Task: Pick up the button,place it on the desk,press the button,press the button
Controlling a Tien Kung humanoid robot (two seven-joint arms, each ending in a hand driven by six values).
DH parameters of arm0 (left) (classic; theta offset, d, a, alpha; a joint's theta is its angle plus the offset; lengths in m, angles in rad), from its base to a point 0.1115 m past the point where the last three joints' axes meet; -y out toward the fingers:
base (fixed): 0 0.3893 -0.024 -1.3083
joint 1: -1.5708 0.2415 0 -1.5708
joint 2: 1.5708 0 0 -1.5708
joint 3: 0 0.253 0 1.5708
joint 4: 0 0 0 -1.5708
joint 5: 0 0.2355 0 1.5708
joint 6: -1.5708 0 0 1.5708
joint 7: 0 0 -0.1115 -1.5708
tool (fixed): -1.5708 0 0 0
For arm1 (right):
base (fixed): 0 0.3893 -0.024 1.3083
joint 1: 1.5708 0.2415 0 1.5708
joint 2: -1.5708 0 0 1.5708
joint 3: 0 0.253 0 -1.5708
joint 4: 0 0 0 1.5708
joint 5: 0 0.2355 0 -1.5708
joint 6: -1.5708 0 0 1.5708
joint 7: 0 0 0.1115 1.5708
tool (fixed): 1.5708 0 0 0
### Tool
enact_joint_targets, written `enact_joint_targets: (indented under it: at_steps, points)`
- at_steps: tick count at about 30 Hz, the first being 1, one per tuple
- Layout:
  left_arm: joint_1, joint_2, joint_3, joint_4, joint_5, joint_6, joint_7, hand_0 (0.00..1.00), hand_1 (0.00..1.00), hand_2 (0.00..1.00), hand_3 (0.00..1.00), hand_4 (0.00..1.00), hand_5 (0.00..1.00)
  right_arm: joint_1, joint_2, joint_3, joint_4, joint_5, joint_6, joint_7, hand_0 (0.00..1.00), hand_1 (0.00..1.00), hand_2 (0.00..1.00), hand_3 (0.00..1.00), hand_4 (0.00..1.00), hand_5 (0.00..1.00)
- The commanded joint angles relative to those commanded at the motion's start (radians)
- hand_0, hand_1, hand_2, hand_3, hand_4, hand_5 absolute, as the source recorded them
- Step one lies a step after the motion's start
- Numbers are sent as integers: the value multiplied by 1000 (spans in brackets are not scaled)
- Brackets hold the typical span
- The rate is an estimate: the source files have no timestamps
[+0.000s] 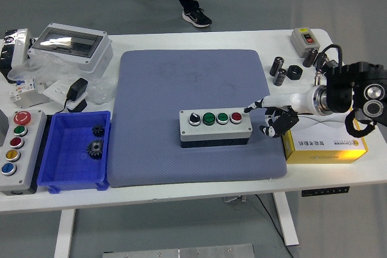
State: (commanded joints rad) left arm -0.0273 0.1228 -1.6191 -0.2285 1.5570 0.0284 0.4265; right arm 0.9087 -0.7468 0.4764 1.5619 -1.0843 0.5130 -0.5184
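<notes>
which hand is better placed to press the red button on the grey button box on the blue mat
Right, most likely. The right hand is beside the button box's right end, index finger extended toward the red button, other fingers curled. No left hand is visible.

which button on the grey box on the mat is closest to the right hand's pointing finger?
The red button, at the right end of the button box. The right hand points its extended finger just beside it; the two green buttons and the black knob sit further left.
</notes>
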Motion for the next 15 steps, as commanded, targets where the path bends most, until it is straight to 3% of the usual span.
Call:
enact_joint_targets:
  at_steps: [15]
  points:
    - [0, -2, 0, 0, -1, 0, 0, 667, 629, 553, 592, 606, 187, 13, 48, -44, -1, 0, -4, 3, 2, 112, 273, 998, 307, 2]
